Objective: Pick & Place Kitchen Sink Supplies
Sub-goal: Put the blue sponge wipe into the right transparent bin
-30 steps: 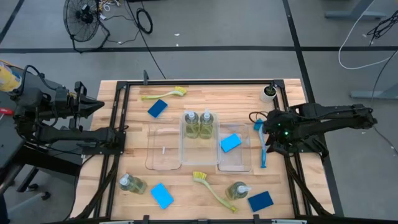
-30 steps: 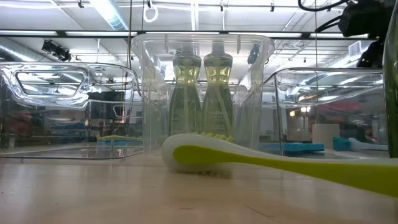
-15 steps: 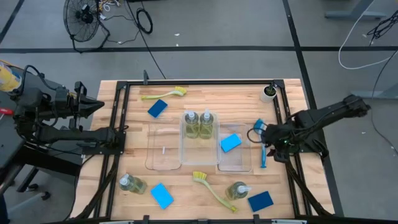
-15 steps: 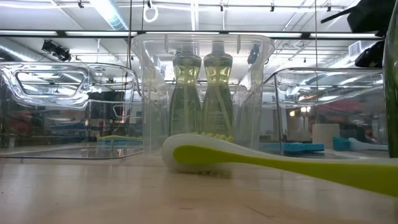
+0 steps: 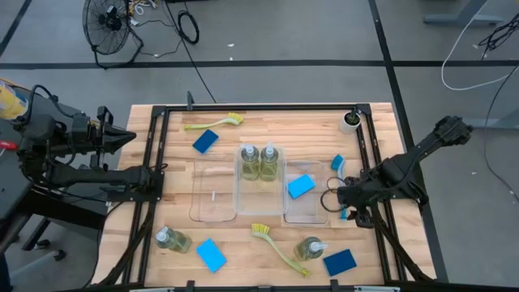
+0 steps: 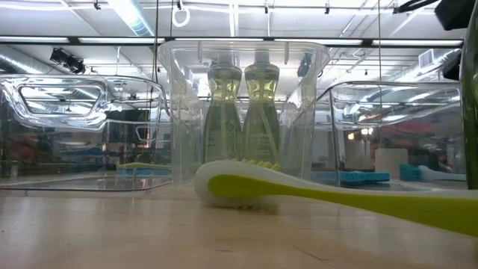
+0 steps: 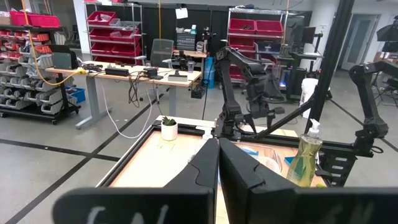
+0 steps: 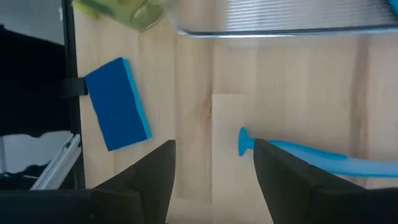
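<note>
Wooden table (image 5: 268,134) fills the space between the arms. Nearest the low camera lies a yellow-green brush (image 6: 314,196) — behind it two soap bottles (image 6: 243,112) stand upright in the middle clear tray (image 5: 259,191). At the table's right side, the right gripper (image 8: 214,168) hangs with fingers spread over the blue brush (image 8: 311,158), a blue sponge (image 8: 117,113) nearby. The left gripper (image 7: 218,163), fingers pressed together, waits off the left edge.

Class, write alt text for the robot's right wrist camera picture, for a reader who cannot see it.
Seen past the right gripper, whose jaws stand open, the end of a blue dish brush handle lies on the wooden table. A blue sponge lies flat farther off, apart from the handle, and a clear tray's edge shows beyond.
</note>
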